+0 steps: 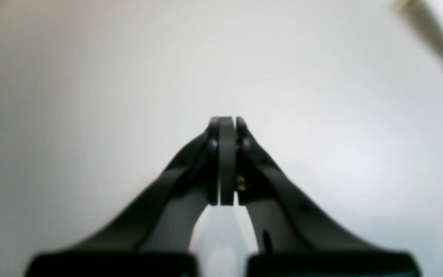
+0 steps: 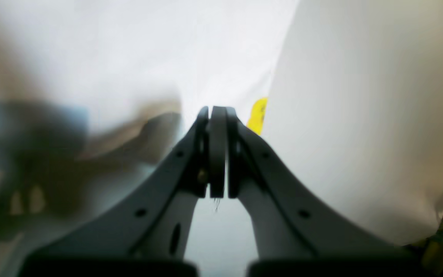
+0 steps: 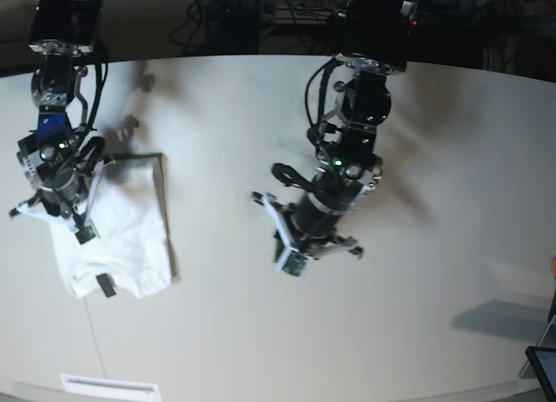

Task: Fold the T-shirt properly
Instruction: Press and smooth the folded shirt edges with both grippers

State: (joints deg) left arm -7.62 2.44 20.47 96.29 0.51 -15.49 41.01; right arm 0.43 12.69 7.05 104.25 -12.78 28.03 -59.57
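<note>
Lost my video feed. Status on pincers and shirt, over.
Left pincer shut, empty, over bare table. Right pincer shut above the T-shirt, grip unconfirmed. T-shirt folded into a flat white rectangle. Nothing in the way.

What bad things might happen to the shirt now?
1. The right claw is shut and sits right over the folded T-shirt. If it drags as it moves off, it might pull the neat fold open.
2. The shirt lies near the table's left edge in the base view, so a nudge could push it partly off.
3. The left claw is shut over bare table, far from the shirt, so it probably can't steady it quickly.
</note>
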